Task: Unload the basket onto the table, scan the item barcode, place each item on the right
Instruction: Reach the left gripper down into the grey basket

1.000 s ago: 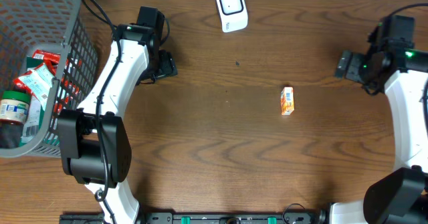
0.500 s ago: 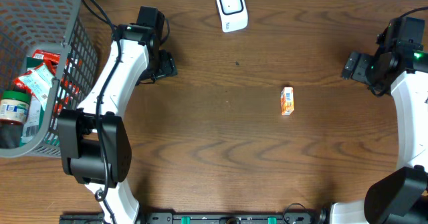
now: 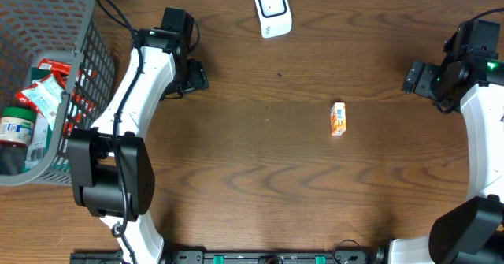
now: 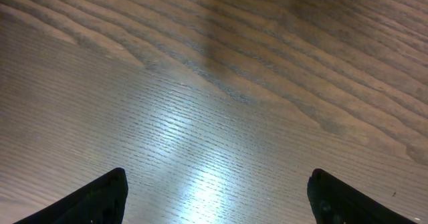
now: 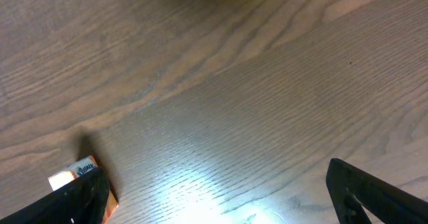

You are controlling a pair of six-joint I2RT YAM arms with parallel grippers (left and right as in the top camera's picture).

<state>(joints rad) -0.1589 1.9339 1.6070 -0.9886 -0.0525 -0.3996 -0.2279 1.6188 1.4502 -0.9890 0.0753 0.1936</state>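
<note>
A small orange and white box (image 3: 339, 118) lies flat on the brown table, right of centre; its end also peeks in at the bottom left of the right wrist view as the box (image 5: 77, 172), partly behind a finger. A white barcode scanner (image 3: 272, 10) stands at the table's far edge. My right gripper (image 3: 411, 78) hangs open at the right side, well clear of the box, and in its own view the right gripper (image 5: 217, 197) has only bare wood between its fingers. My left gripper (image 3: 198, 76) is open at the upper left; the left gripper (image 4: 217, 197) faces empty table.
A grey mesh basket (image 3: 79, 75) with several packaged groceries stands at the left edge. The left arm's white links run down beside it to the base at the front.
The right gripper has drawn back a little to the right, away from the box, in the first half second. Since then nothing moves. The left arm is still.
</note>
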